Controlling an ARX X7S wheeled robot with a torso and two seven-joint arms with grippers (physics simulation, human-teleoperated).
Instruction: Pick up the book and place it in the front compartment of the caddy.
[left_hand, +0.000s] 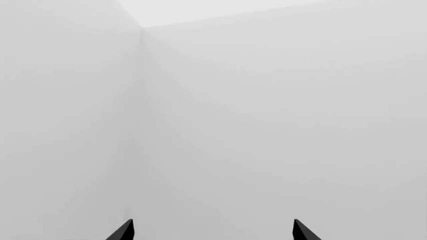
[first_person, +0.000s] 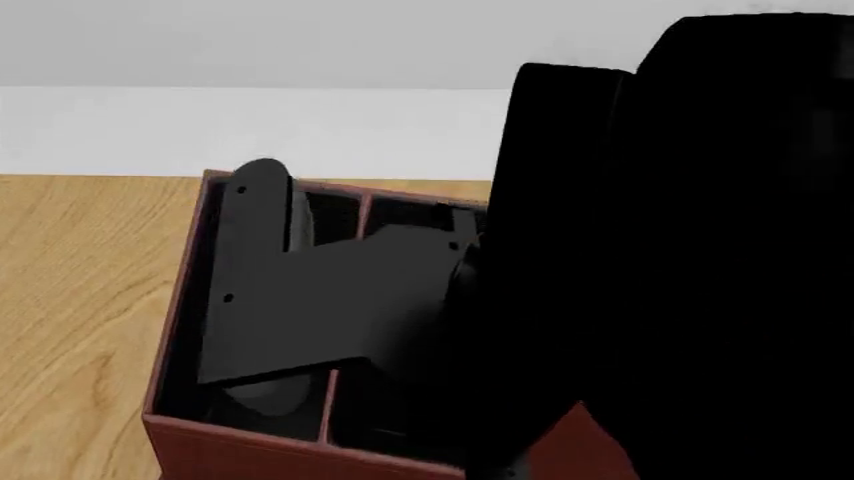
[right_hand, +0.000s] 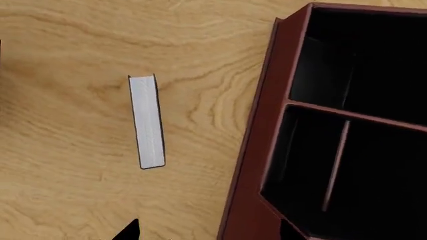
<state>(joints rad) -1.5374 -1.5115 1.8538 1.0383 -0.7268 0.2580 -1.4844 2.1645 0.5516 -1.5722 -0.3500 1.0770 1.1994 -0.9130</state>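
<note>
Wooden table (right_hand: 80, 45), one book (right_hand: 147, 122), one caddy (right_hand: 253, 165)

The book (right_hand: 147, 121), thin and black with a white top edge, stands upright on the wood, apart from the caddy (right_hand: 257, 150), a red-brown box with black, red-divided compartments.

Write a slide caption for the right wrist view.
Book stands on the wooden table beside the red caddy.
</note>
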